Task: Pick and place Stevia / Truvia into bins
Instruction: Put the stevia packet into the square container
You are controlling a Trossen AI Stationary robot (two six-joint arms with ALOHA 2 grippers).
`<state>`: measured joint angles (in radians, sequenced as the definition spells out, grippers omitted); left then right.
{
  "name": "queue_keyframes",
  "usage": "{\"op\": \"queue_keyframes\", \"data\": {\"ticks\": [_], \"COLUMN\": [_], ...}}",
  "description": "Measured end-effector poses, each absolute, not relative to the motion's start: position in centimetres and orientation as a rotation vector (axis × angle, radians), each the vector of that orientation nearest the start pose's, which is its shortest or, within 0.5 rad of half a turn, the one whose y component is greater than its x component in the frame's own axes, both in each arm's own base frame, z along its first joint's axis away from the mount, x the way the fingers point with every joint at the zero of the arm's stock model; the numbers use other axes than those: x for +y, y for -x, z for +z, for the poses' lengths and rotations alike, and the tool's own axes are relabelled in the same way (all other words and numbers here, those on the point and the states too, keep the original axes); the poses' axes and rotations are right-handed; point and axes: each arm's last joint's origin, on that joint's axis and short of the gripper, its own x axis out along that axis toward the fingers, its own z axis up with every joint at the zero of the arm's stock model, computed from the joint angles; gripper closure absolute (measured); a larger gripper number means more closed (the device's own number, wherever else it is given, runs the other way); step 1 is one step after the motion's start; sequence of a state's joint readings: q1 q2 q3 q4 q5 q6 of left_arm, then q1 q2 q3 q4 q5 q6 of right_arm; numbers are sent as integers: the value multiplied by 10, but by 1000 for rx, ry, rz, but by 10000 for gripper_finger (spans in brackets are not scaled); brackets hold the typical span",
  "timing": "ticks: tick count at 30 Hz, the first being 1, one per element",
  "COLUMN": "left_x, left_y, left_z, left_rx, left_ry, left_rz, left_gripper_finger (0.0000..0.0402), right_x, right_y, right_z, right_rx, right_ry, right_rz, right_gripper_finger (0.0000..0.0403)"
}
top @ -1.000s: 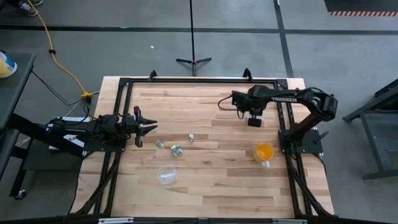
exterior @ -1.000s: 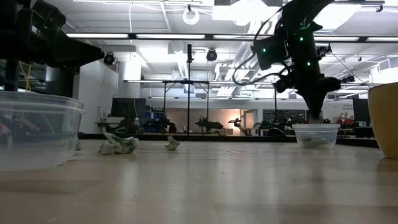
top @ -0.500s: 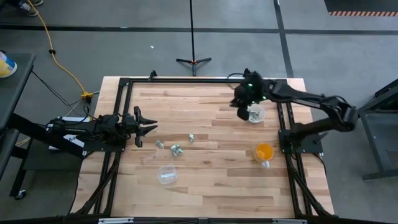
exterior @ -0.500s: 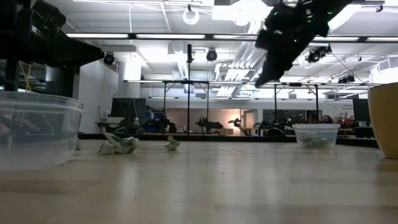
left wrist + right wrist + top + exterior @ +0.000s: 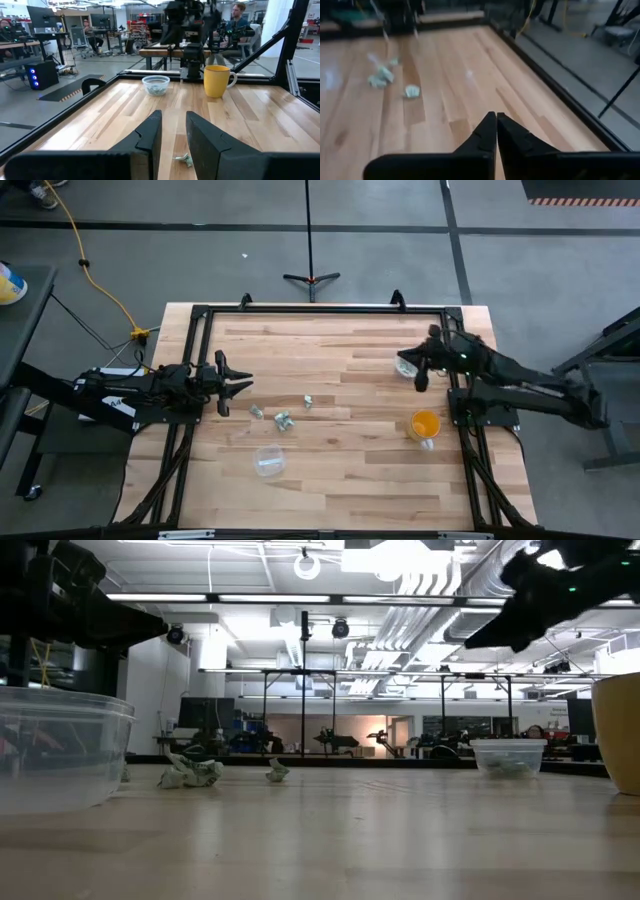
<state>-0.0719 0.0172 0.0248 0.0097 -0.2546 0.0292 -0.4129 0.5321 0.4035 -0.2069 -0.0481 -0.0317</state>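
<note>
Several crumpled green-and-white packets (image 5: 283, 420) lie on the wood left of the table's middle, also seen as packets (image 5: 380, 77) in the right wrist view. One clear cup (image 5: 268, 461) stands near the front, empty. The other clear cup (image 5: 403, 366) stands at the far right and holds packets, shown as cup (image 5: 156, 84). My left gripper (image 5: 236, 385) hovers open at the left edge, just left of the packets; one packet (image 5: 184, 159) lies below its fingers. My right gripper (image 5: 496, 122) is shut on nothing, raised high beside the far-right cup.
An orange cup (image 5: 424, 425) stands by the right edge, nearer than the far clear cup. A black frame (image 5: 320, 308) rims the table. Bare wood lies across the middle and front right. People sit in the room beyond the table (image 5: 240, 15).
My right gripper has risen out of the far-right clear cup, where it pointed down a second ago. It swung up over the table's far side, then drew back toward the right edge. The cup stays in place with packets inside.
</note>
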Motion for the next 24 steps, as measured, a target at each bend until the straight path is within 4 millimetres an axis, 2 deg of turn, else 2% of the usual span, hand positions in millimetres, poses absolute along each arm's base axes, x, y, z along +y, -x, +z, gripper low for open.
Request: {"op": "queue_keyframes", "data": {"ticks": [5, 11, 20, 24], "left_x": [0, 0, 0, 1], "left_y": [-97, -97, -96, -96], "left_z": [172, 172, 176, 186], "left_rx": [-14, -15, -66, -163], "left_ry": [-26, -26, -15, -28], "left_rz": [183, 185, 186, 190], "left_gripper_finger": [279, 279, 278, 244], "right_x": [-40, -31, -29, -29], "right_y": [-102, -91, -97, -97], "right_z": [224, 205, 167, 166], "right_rx": [202, 124, 0, 17], "right_ry": [-83, -88, -25, -27], "right_rz": [-394, -409, -391, -390], "right_gripper_finger": [401, 401, 399, 396]}}
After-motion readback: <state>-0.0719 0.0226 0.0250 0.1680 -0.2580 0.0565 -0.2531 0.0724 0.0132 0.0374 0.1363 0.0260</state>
